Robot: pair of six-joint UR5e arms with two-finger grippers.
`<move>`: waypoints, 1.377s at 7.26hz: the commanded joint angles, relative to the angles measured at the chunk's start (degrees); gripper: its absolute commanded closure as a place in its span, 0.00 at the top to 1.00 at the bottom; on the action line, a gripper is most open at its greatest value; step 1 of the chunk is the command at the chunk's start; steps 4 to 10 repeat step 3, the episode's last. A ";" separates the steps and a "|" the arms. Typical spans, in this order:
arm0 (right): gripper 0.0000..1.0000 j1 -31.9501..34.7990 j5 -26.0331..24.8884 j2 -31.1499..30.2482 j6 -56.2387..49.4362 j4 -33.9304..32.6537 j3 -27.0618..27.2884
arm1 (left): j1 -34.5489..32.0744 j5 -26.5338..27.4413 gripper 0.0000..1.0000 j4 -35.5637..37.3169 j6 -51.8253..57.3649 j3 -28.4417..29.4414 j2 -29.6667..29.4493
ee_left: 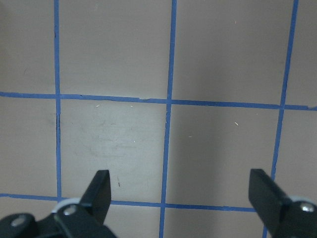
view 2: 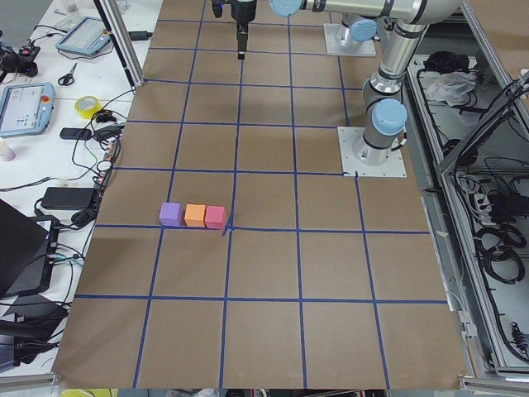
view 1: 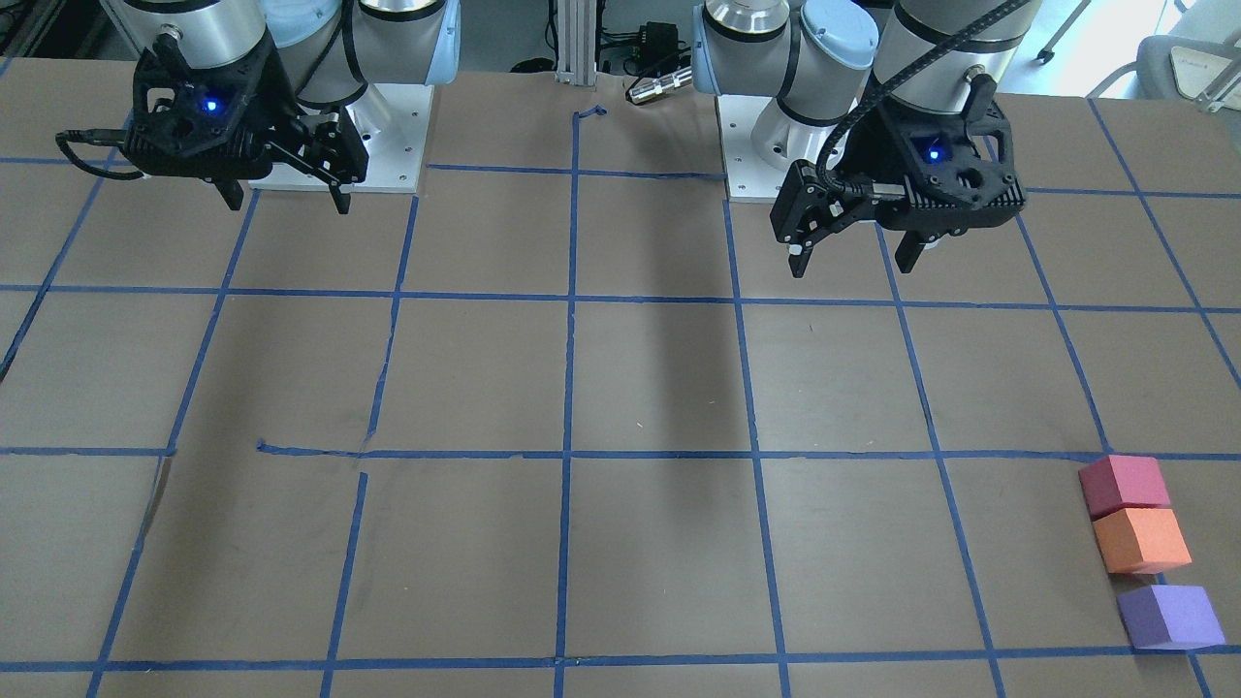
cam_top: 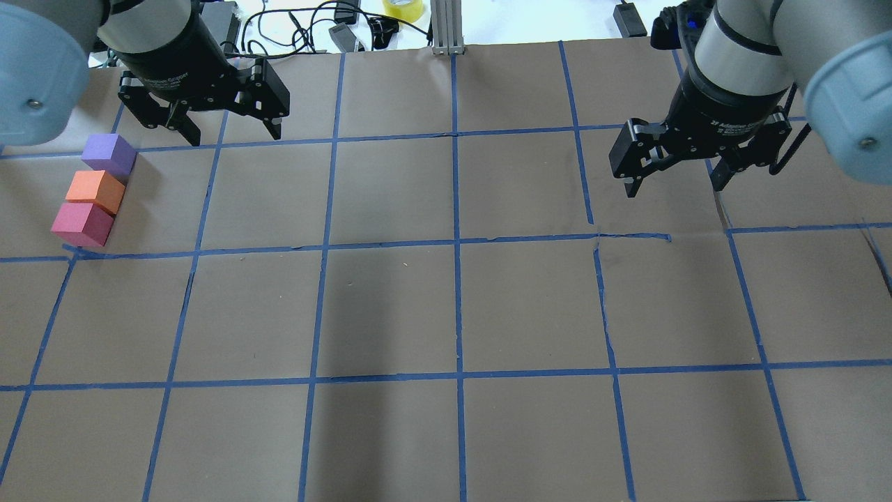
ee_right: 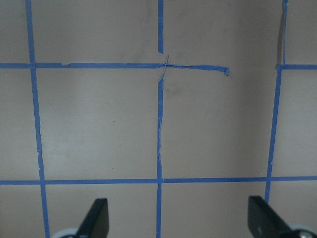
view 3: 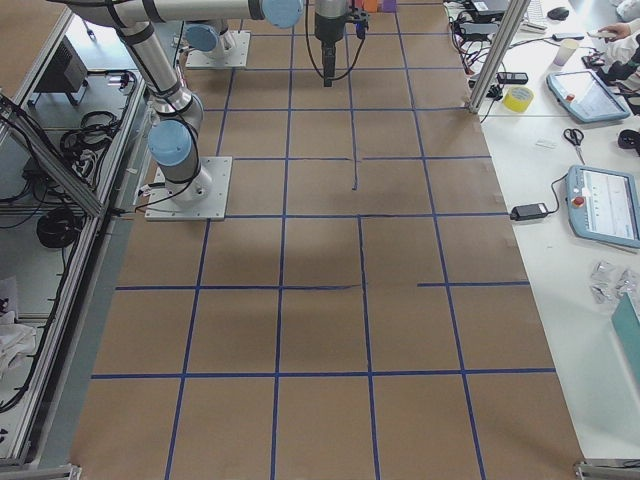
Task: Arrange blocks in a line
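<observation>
- At the far left of the bench [cam_top: 390, 314], overhead view: the purple block [cam_top: 108, 155], orange block [cam_top: 95, 192] and red-pink block [cam_top: 82, 224] lie in one row. Orange touches red-pink; purple sits close beside orange, slightly offset.
- Left gripper [cam_top: 233, 136]: hangs above the bench just right of the row, its fingers [ee_left: 101, 191] wide apart, holding and touching nothing.
- Right gripper [cam_top: 674, 188]: well apart from the blocks, its fingers [ee_right: 99, 215] wide apart, empty.
- Step in hand, as judged: the line appears formed. Any next move calls only for squaring the purple block with its neighbours.
</observation>
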 commanded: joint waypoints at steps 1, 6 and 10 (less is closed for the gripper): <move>1.00 0.00 0.00 0.00 0.00 0.03 0.00 | 0.01 0.12 1.00 0.00 0.00 0.01 0.00; 1.00 0.00 0.00 0.00 -0.09 0.03 0.00 | 0.01 0.12 1.00 0.00 0.00 -0.08 0.09; 1.00 0.00 0.00 0.00 -0.09 0.03 0.00 | 0.01 0.12 1.00 0.00 0.00 -0.08 0.09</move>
